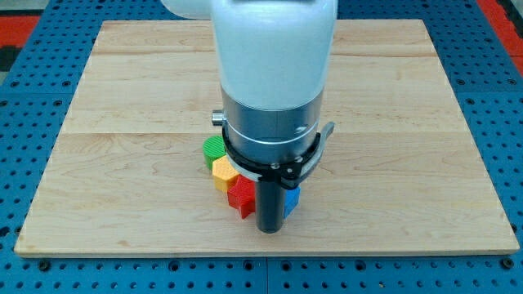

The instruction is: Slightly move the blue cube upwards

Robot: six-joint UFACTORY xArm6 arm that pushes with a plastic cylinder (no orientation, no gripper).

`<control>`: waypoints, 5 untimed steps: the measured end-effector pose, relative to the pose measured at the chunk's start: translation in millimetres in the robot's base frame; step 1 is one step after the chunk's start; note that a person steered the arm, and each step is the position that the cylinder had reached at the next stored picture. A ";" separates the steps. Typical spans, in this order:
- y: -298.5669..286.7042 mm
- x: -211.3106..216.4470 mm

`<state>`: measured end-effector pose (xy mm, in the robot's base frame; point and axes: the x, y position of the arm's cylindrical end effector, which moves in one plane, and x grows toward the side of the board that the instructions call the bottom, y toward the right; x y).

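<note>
The blue cube (292,199) shows only as a sliver at the right side of my dark rod, near the board's bottom middle. My tip (270,230) rests on the board just below and left of the cube, touching or nearly touching it. A red block (241,196) lies directly left of the rod. A yellow block (223,172) sits above-left of the red one, and a green block (214,148) above that. My dark rod hides most of the cube and anything behind it.
The wooden board (122,122) lies on a blue pegboard table (24,98). The board's bottom edge is close below my tip. The blocks cluster tightly together left of the rod.
</note>
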<state>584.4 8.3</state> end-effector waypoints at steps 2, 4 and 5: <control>23.1 -19.8; 14.9 -24.5; 29.4 -18.8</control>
